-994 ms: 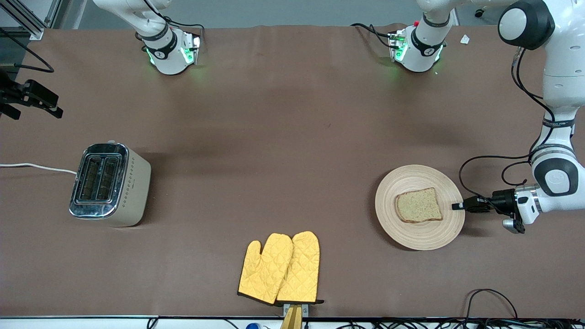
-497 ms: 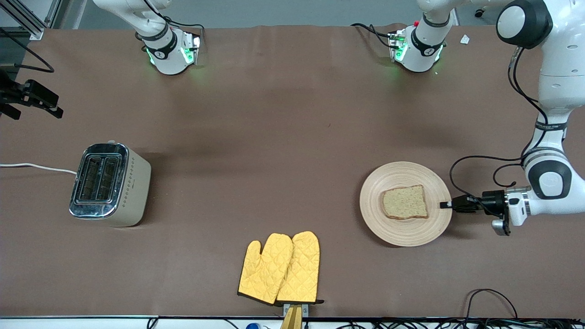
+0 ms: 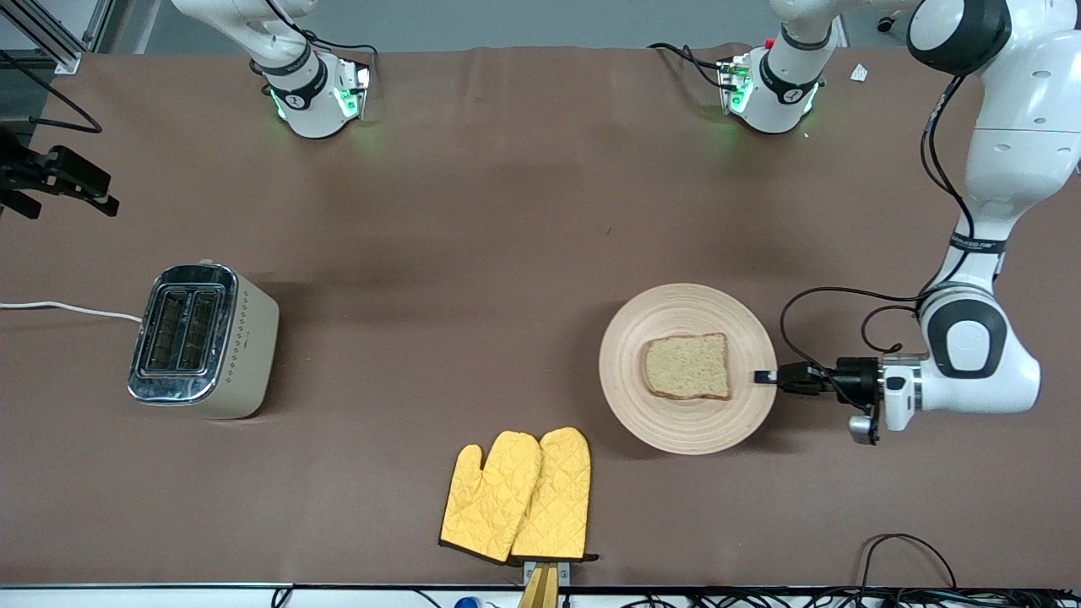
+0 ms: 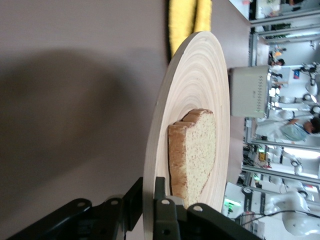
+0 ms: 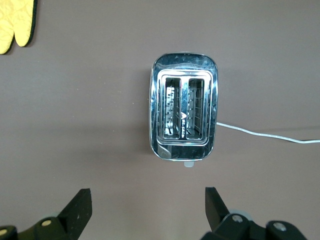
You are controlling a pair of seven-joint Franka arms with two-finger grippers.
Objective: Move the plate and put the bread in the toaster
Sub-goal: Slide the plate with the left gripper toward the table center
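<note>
The light tan wooden plate (image 3: pixel 676 312) is held in the air over the table, nearer to the left arm's end, with the brown bread slice (image 3: pixel 686 366) on its middle. My left gripper (image 3: pixel 764 377) is shut on the plate's rim at the side toward the left arm's end. In the left wrist view the fingers clamp the rim of the plate (image 4: pixel 195 100), with the bread (image 4: pixel 197 150) just past my left gripper (image 4: pixel 149 197). The cream toaster (image 3: pixel 203 340) with empty chrome slots stands at the right arm's end. My right gripper (image 3: pixel 97 196) is open and empty in the air above the toaster (image 5: pixel 184 114), and its jaws (image 5: pixel 148 210) stand wide apart.
A pair of yellow oven mitts (image 3: pixel 519 494) lies near the table's front edge, nearer to the front camera than the plate. The toaster's white cord (image 3: pixel 67 308) runs off the right arm's end of the table. Cables (image 3: pixel 908 549) lie at the front edge.
My left gripper has lifted the plate, with the bread on it, and carried it through the air toward the right arm's end. The right gripper and the toaster have not moved.
</note>
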